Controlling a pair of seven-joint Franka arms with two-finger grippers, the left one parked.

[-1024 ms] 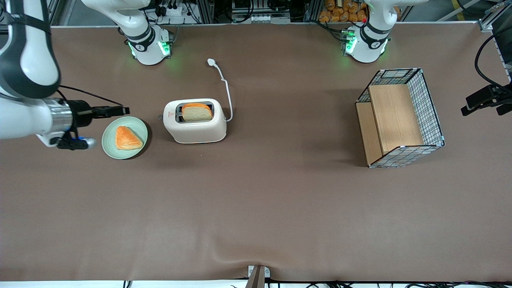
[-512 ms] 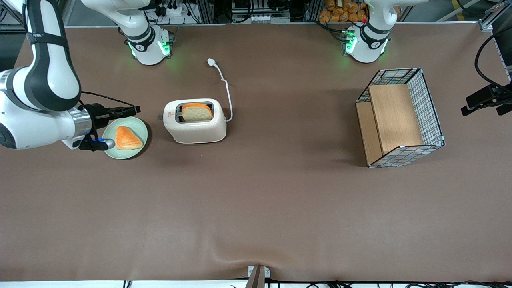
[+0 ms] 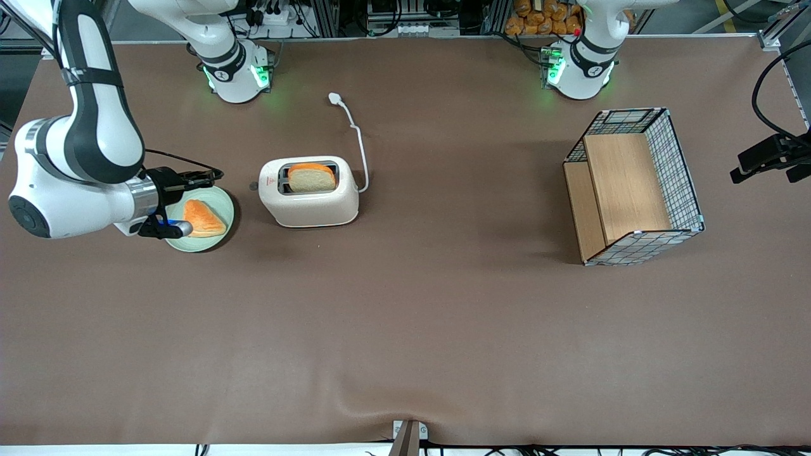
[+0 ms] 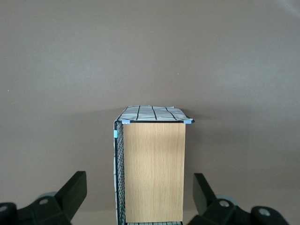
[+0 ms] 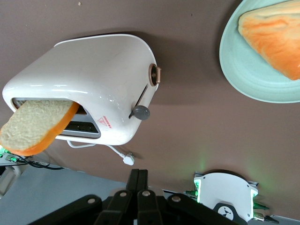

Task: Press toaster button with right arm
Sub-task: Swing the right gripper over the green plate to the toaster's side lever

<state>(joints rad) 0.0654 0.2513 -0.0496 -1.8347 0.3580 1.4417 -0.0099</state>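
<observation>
The cream-white toaster (image 3: 309,192) (image 5: 89,89) stands on the brown table with a slice of bread (image 3: 311,178) sticking out of its slot. Its grey button (image 5: 140,112) (image 3: 253,186) juts from the narrow end that faces the working arm. My right arm (image 3: 76,171) reaches in over the green plate (image 3: 223,227). The gripper (image 3: 212,179) (image 5: 139,176) is shut, fingers pressed together and holding nothing. It points at the toaster's button end, a short gap away from it.
The green plate (image 5: 248,70) holds an orange-crusted pastry (image 3: 204,219) beside the toaster. The toaster's white cord and plug (image 3: 335,98) trail toward the arm bases. A wire basket with wooden panels (image 3: 633,187) (image 4: 150,168) stands toward the parked arm's end.
The right arm has swung in over the plate toward the toaster's button end, and the shut gripper is now closer to the button. The toaster has not moved.
</observation>
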